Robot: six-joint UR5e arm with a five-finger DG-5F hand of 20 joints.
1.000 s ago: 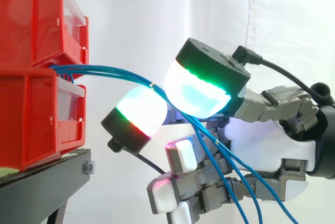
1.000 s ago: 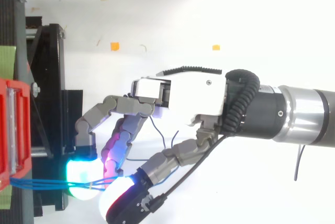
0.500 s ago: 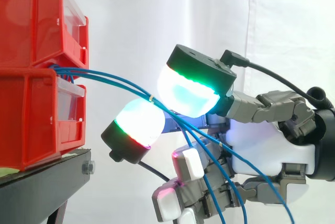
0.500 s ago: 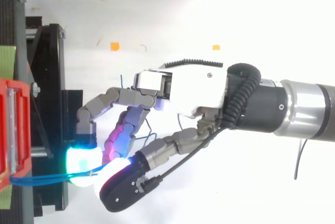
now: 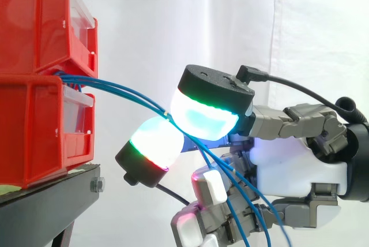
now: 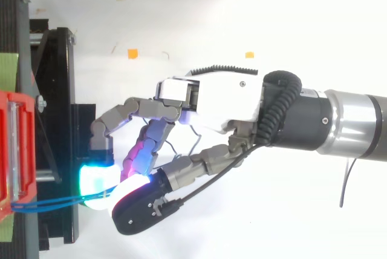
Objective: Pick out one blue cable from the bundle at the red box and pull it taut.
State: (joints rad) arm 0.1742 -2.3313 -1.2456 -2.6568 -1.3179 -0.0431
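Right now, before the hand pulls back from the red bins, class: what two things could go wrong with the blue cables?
1. Several blue cables converge where the glowing fingers of the hand pinch, so it may well pull more than one taut.
2. Slack strands hang down across the curled lower fingers; pulling might snag them there.

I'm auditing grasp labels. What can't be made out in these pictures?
Side view: how many thin blue cables the hand pinches; its glowing pads cover the contact.
Side view: cables' lower ends, cut off by bottom edge.
Both views: their start, behind red plastic bins.
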